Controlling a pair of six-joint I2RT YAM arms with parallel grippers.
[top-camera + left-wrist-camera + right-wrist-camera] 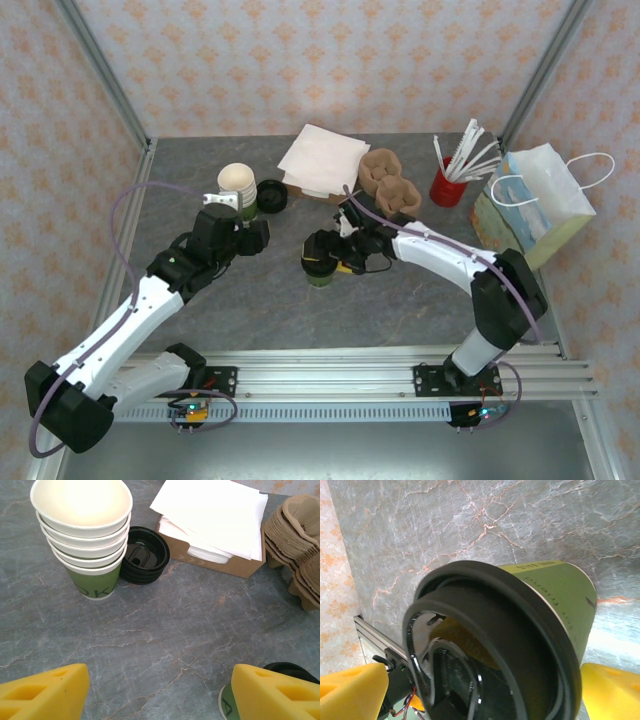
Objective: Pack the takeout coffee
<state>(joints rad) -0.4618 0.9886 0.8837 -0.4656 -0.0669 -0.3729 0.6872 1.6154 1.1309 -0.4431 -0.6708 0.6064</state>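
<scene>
The takeout coffee (320, 264), a small green paper cup with a black lid, stands upright mid-table. My right gripper (340, 256) is at its right side. In the right wrist view the cup (560, 595) sits between the yellow fingers (351, 692), which are spread wide with a gap to the lid, so the gripper (485, 692) is open around it. My left gripper (250, 238) hovers left of the cup, open (160, 692), over bare table. The cup's green side (226, 706) peeks out beside its right finger. The white paper bag (535, 205) stands at the far right.
Behind my left gripper is a stack of lidless cups (87, 535) beside a pile of bare black lids (145, 555). A box of napkins (320, 158) and brown cup carriers (390, 180) line the back. A red holder of stirrers (450, 180) stands by the bag.
</scene>
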